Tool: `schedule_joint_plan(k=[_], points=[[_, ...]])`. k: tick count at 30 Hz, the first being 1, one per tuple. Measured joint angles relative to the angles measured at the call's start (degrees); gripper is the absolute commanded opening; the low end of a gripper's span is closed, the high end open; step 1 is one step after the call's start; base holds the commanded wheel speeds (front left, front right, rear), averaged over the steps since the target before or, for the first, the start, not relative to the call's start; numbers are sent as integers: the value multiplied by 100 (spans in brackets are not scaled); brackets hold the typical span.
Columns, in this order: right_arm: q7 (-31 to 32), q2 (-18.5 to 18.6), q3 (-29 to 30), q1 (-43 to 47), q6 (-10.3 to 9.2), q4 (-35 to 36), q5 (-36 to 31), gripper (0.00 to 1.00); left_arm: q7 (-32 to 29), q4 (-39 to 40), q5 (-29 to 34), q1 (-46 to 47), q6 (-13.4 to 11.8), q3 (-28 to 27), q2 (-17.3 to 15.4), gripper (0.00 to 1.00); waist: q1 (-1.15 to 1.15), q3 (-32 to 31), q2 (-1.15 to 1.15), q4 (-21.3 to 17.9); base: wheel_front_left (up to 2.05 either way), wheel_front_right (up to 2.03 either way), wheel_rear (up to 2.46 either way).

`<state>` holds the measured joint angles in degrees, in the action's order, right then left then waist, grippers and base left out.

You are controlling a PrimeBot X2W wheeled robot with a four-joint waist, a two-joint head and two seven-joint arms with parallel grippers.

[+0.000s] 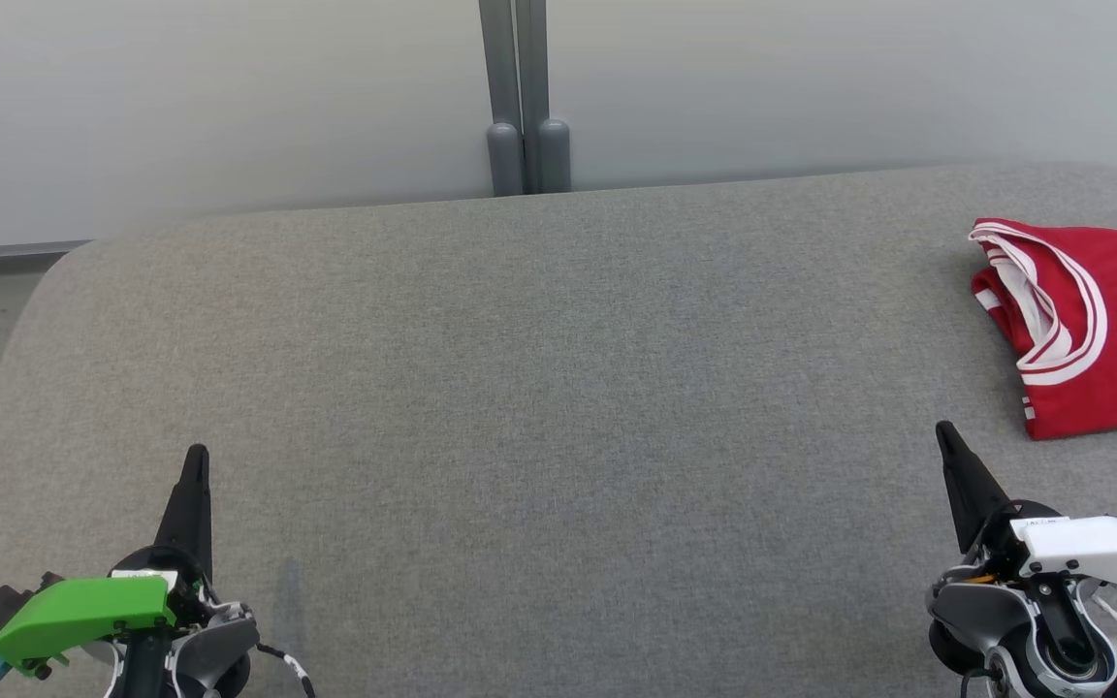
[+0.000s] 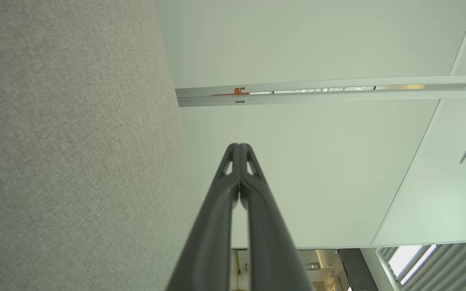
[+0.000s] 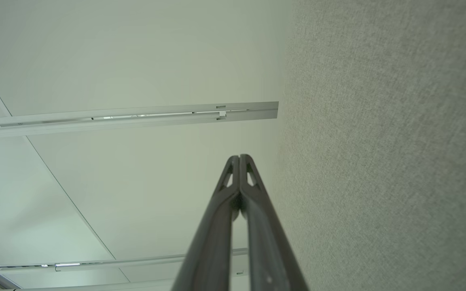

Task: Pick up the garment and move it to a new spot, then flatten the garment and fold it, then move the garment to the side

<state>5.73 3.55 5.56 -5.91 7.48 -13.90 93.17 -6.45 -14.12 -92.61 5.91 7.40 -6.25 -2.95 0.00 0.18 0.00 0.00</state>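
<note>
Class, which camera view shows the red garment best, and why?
The head view: the red garment lies folded at the grey surface's right edge, partly cropped. Both wrist views face grey surface and pale wall instead.

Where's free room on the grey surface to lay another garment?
The whole middle of the grey fabric surface is bare, from the left gripper across to the right gripper and back to the far edge. Only the far right is taken, by the folded red jersey.
</note>
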Motion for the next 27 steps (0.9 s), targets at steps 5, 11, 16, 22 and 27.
schedule_joint_plan(k=[5, 11, 16, 22, 27], points=[[8, -4, 8, -1, 0, 0, -1, 0, 0, 1, 0, 0, 0, -3, 0, 0, 0, 0, 0, 0, 0, 0, 0], [24, -9, 15, -1, 0, 0, -2, 0, -1, 1, 0, 0, 0, -7, 0, 0, 0, 0, 0, 0, 0, 0, 0], [24, -15, 22, -1, 0, -1, -3, 0, -1, 1, 0, 0, 0, -9, 1, 0, 0, 0, 0, 0, 0, 0, 0], [25, -19, 27, -2, 0, -1, -7, 0, -2, 1, 0, 0, 0, -11, 1, 0, 0, 0, 0, 0, 0, 0, 0], [27, -21, 33, -2, 0, -1, -8, 0, -2, 1, 1, 0, 0, -13, 1, 0, 0, 0, 0, 0, 0, 0, 0]])
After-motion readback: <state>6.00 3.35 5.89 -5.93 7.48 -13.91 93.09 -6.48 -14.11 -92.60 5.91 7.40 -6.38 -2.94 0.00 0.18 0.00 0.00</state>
